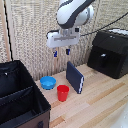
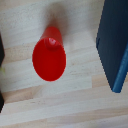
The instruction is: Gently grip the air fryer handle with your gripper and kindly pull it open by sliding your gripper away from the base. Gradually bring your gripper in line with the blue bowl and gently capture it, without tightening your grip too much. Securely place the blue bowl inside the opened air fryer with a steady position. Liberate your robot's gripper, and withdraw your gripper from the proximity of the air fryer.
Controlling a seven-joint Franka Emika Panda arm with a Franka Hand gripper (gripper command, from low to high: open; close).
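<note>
The exterior view looks from in front and somewhat above, taking in part of the wooden table (image 1: 100, 100), with the air fryer (image 1: 108, 52) at the frame's right edge and the arm at top centre. The wrist view faces straight down and sits much nearer. Both share the red cup (image 1: 63, 92) (image 2: 49, 56) and the dark-blue book (image 1: 75, 77) (image 2: 114, 42) beside it

A pale wooden table (image 1: 100, 97) with visible grain is seen under the gripper (image 1: 61, 51), whose block looks like smooth white plastic. Below it, the red cup (image 2: 49, 59) and blue bowl (image 1: 48, 82) appear plastic. The air fryer (image 1: 109, 52) appears matt black; the bin (image 1: 20, 95) looks like cloth.
</note>
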